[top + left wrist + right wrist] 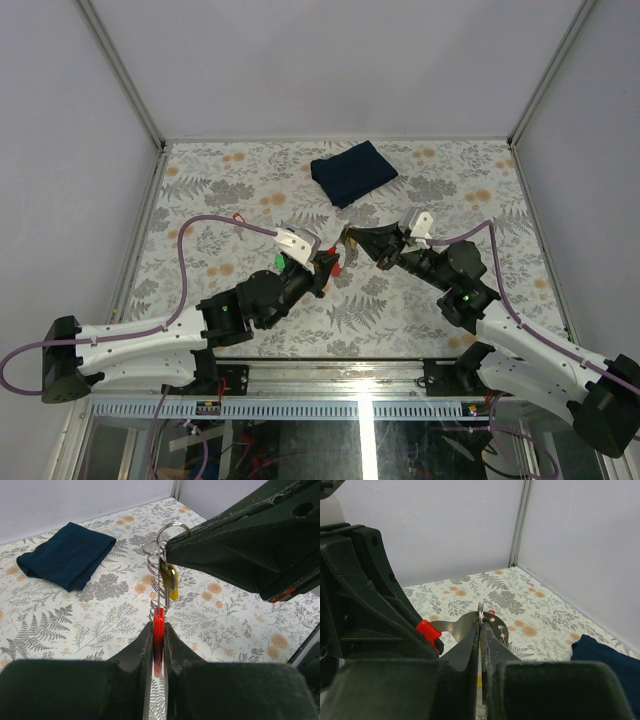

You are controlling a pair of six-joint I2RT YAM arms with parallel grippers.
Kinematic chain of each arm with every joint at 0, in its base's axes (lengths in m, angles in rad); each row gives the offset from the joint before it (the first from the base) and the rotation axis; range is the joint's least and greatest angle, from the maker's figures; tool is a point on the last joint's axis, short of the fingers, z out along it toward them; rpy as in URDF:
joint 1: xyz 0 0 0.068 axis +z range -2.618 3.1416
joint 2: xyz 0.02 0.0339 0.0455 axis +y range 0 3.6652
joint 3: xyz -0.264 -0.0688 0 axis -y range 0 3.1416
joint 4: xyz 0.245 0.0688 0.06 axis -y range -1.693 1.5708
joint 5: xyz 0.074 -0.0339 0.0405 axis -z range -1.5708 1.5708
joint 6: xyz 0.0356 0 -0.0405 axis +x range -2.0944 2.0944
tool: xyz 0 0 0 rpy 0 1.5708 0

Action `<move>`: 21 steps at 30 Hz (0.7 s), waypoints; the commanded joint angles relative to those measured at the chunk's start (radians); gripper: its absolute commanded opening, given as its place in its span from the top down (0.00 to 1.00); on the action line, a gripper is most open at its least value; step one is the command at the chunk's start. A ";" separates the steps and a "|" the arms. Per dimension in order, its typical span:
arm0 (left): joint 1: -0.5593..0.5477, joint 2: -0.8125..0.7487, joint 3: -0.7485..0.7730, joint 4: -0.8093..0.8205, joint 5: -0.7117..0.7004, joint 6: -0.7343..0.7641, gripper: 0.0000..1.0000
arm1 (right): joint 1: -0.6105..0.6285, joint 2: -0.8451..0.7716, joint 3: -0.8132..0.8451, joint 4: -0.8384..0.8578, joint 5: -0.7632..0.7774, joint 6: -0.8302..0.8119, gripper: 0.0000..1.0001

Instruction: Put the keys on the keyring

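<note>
Left tool [158,628]: narrow, clamped on the red tag [158,616] of the keyring [174,524]. The tag stands on edge between the two fingers, raised off the desk [100,622].

Keyring: the wire rises from the tag to a loop at the top. It is held in the air at mid-desk, between the two arms.

Right tool [480,625]: fingers fully together, nipping thin metal at the loop. From the left wrist view its tip meets the loop from the right.

Keys: the yellow key [171,580] hangs on the loop just below the right tool's tip, blade down and clear of the desk.

Cloth [67,552]: dark blue and folded, lying flat at the far side of the desk, well apart from both tools.
</note>
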State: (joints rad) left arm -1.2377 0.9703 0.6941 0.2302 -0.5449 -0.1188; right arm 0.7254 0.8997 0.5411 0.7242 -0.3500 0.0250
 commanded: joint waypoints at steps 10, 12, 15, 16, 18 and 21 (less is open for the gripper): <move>0.003 -0.053 0.017 0.031 0.030 0.024 0.77 | -0.006 -0.071 0.261 -0.584 -0.011 -0.165 1.00; 0.004 -0.060 0.011 0.033 0.050 0.025 0.65 | -0.005 -0.060 0.328 -0.686 -0.008 -0.184 1.00; 0.003 -0.070 0.008 0.031 0.074 0.026 0.46 | -0.005 -0.050 0.385 -0.793 -0.008 -0.209 1.00; 0.003 -0.071 0.008 0.025 0.079 0.027 0.40 | -0.005 -0.047 0.400 -0.820 -0.003 -0.216 1.00; 0.003 -0.068 0.020 -0.001 0.078 0.025 0.29 | -0.006 -0.039 0.430 -0.865 0.012 -0.220 1.00; 0.004 -0.065 0.050 -0.071 0.081 0.030 0.02 | -0.005 -0.033 0.455 -0.905 0.037 -0.218 1.00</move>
State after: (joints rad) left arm -1.2377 0.9112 0.6952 0.2165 -0.4812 -0.0967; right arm 0.7254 0.8562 0.9272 -0.0883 -0.3500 -0.1665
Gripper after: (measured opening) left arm 0.868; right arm 0.015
